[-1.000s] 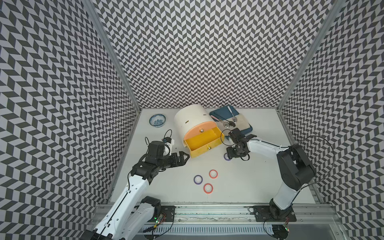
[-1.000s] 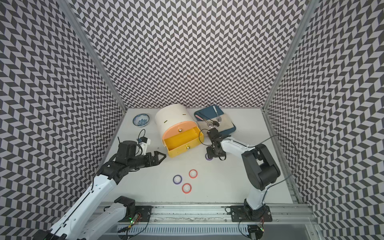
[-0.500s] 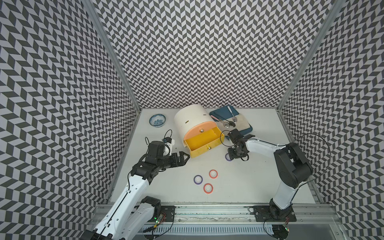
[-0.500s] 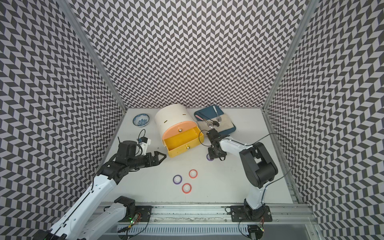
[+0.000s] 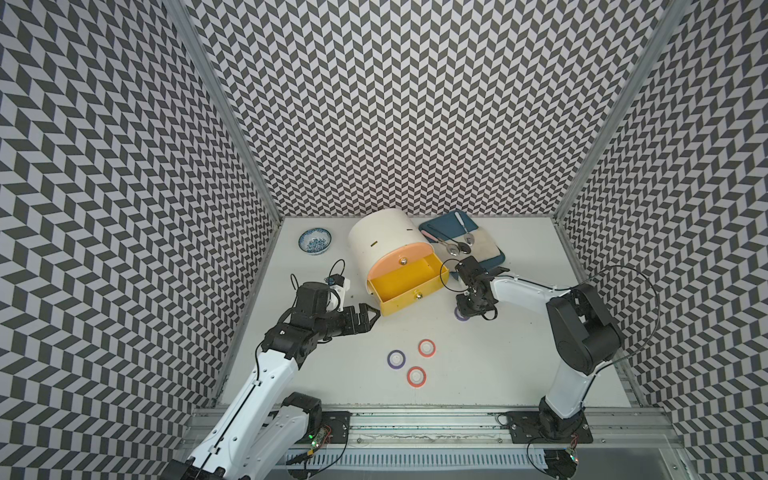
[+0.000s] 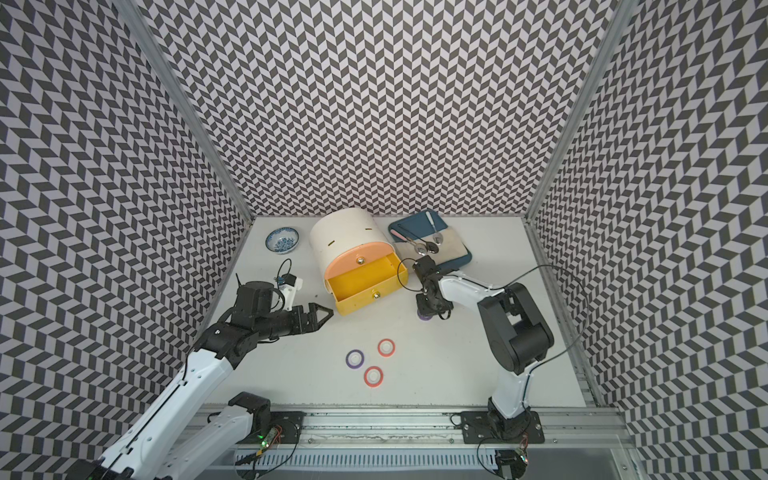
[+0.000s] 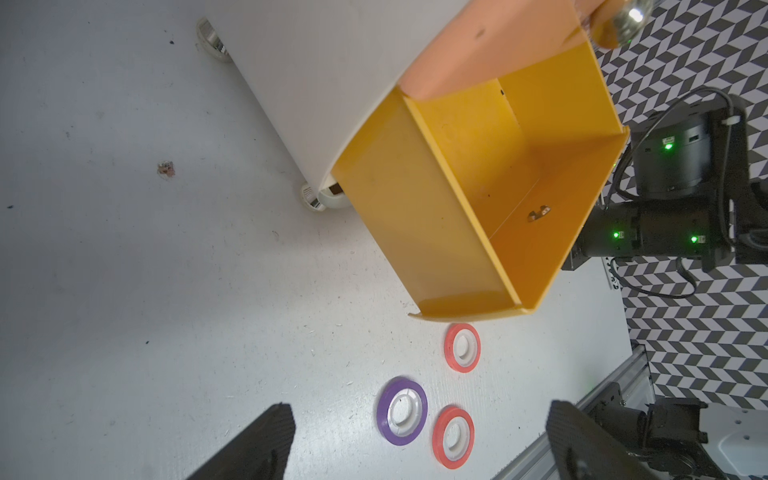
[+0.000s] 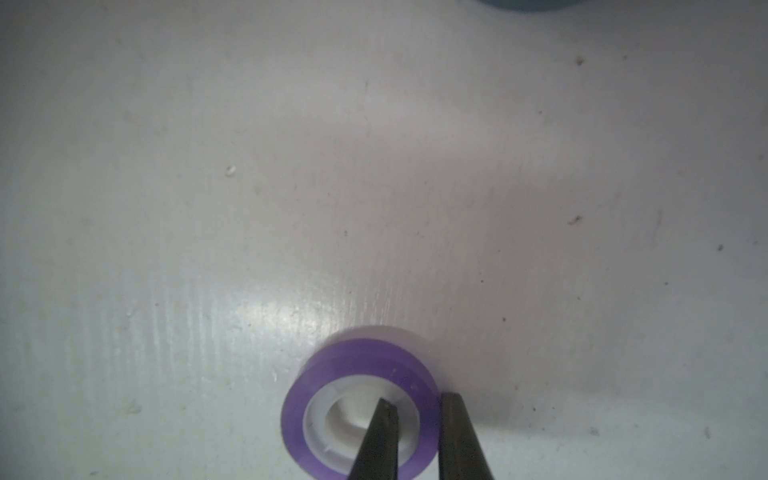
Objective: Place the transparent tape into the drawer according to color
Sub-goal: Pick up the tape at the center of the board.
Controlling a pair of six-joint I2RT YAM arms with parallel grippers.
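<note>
The yellow drawer (image 5: 409, 286) stands pulled out of the white cabinet (image 5: 382, 237), and its inside (image 7: 511, 174) is bare. Just right of it, my right gripper (image 5: 467, 309) (image 8: 417, 401) is shut on a purple transparent tape (image 8: 357, 399) lying on the table. One finger is in the white core and the other is outside the rim. Another purple tape (image 5: 396, 358) and two red tapes (image 5: 427, 348) (image 5: 416, 376) lie flat near the front. My left gripper (image 5: 370, 316) (image 7: 419, 406) hangs open and holds nothing, left of the drawer's front corner.
A blue-patterned bowl (image 5: 315, 240) sits at the back left. At the back right, a blue tray (image 5: 494, 259) holds spoons (image 5: 459, 248) and a beige cloth. The orange drawer front (image 5: 399, 257) above the yellow one is shut. Patterned walls enclose three sides.
My right gripper has shifted a little left, come down onto the purple tape and shut on its rim. The left arm has not moved.
</note>
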